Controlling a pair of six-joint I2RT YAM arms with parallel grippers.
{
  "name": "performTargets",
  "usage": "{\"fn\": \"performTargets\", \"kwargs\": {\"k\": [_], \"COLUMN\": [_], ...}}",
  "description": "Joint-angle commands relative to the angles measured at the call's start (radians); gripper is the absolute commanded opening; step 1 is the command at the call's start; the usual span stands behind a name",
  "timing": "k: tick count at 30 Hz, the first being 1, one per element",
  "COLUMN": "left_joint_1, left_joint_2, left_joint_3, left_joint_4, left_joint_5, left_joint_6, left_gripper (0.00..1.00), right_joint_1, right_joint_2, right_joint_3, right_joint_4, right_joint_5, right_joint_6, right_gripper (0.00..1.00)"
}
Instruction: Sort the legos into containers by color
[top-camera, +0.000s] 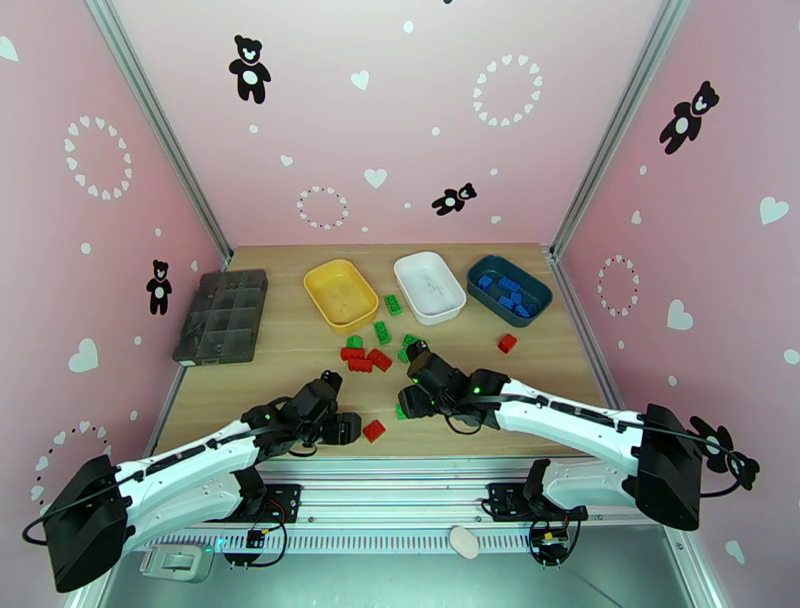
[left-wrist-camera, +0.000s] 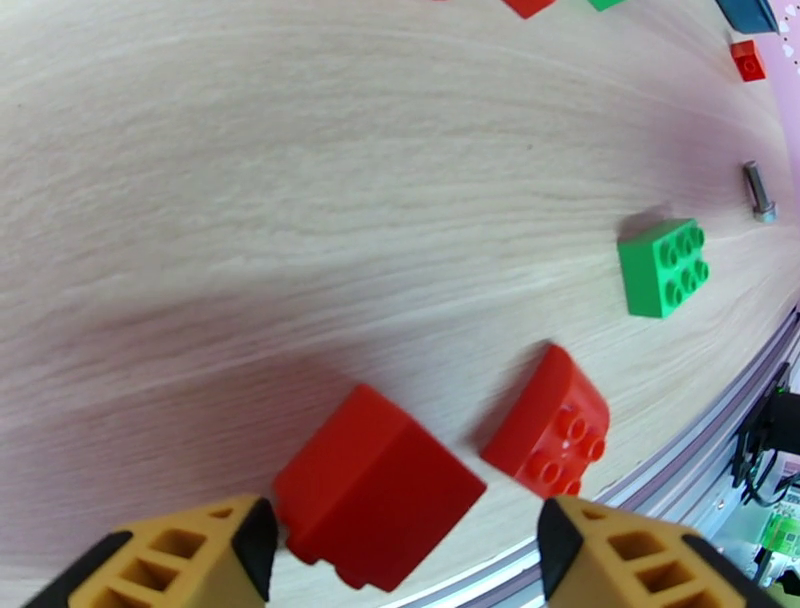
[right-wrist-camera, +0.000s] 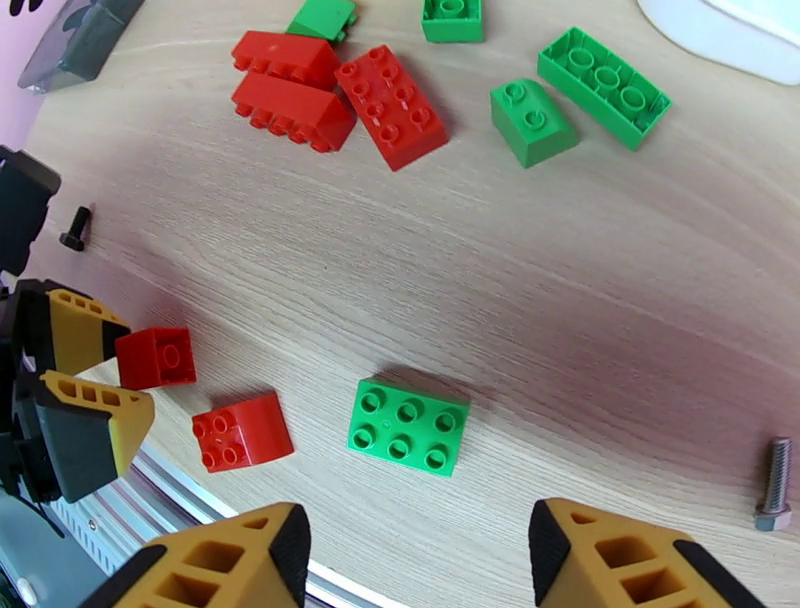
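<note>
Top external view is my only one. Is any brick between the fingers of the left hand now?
Observer: Yes. The left wrist view shows a red brick between the fingers of the left hand, with a gap to one finger.
Operator: What is at the right hand?
Observer: A green brick with six studs, lying flat, studs up, just ahead of the open right hand.
Operator: Anything near it?
Observer: A metal screw, apart from it.
</note>
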Motion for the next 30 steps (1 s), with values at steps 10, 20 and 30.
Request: {"fn": "performTargets", "kwargs": {"k": [10,20,30], "left_joint_1": [-0.036,-0.036,-0.045], "left_joint_2": [0.067,0.168,0.212], "left_joint_3": [0.024,0.101,0.158], "left_joint_4": [-0.062,-0.054,-0.118], "left_joint_5": [-0.125,-0.214,-0.211], "left_joint_6": [-0.056,-0.024,-0.001], "left_gripper": [0.7,0.63,0.38], "right_joint_1": [0.004,0.003,0.004], "right_joint_2": [-0.028,-0.031,-0.027], "right_joint_3": [0.02,0.017,0.014], "right_joint_4": [-0.012,-0.007,-0.009], "right_joint_5": [0.019,0.023,0.037], "right_joint_6": [0.016,0.022,0.024], "right_gripper": [0.59,0.59,0.58]}}
